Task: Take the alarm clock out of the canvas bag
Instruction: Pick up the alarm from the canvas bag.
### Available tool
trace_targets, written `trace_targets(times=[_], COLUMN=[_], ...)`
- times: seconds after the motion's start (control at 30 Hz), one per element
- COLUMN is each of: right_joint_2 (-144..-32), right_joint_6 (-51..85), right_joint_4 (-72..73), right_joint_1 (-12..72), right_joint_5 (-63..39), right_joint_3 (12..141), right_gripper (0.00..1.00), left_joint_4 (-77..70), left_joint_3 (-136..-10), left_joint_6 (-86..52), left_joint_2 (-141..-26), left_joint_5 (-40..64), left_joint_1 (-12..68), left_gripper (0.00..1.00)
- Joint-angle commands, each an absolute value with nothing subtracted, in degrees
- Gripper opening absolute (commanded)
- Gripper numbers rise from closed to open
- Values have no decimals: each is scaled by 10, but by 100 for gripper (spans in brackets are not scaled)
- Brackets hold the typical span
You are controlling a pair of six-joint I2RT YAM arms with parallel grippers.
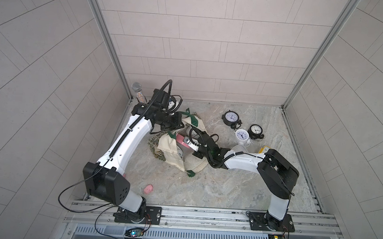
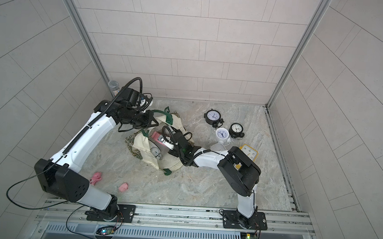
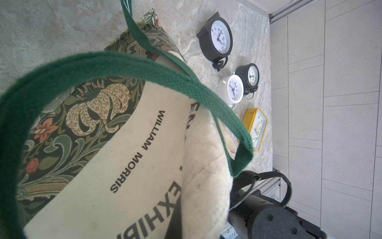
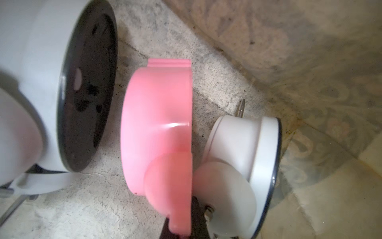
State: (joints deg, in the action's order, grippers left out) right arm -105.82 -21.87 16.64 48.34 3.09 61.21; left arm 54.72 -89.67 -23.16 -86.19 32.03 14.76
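The soft cream canvas bag (image 1: 172, 153) is laid on the stony surface (image 1: 227, 185). Its fabric rim is pinched tight by the left fingers (image 1: 179, 122). A round, smooth pink clock (image 4: 157, 124) is seen inside, with the right fingers (image 1: 190, 143) closed on it.

The canvas bag (image 3: 93, 186) carries black print: "WILLIAM MORRIS", plus cut-off letters "EXHIBI" and "EN". Far right, the large black clock (image 3: 220, 38) and the white clock (image 3: 233, 89) show Arabic hour numerals. The yellow clock (image 2: 249, 152) shows 9 and 6.
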Motion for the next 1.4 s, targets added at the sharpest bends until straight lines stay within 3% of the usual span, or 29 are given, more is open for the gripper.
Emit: trace_targets(times=[0.0, 0.5, 1.37], right_joint_2=[-1018, -919, -715], right_joint_6=[-186, -88, -2], right_joint_4=[165, 110, -178], right_joint_1=[478, 430, 349], right_joint_5=[1, -84, -241], right_joint_3=[596, 578, 657], right_gripper=[0, 0, 0], left_joint_4=[546, 538, 532], left_joint_3=[-919, -910, -906], left_joint_6=[-236, -239, -242], left_joint_2=[-841, -841, -844], left_joint_5=[346, 350, 349], left_joint_1=[148, 148, 148], left_gripper=[0, 0, 0])
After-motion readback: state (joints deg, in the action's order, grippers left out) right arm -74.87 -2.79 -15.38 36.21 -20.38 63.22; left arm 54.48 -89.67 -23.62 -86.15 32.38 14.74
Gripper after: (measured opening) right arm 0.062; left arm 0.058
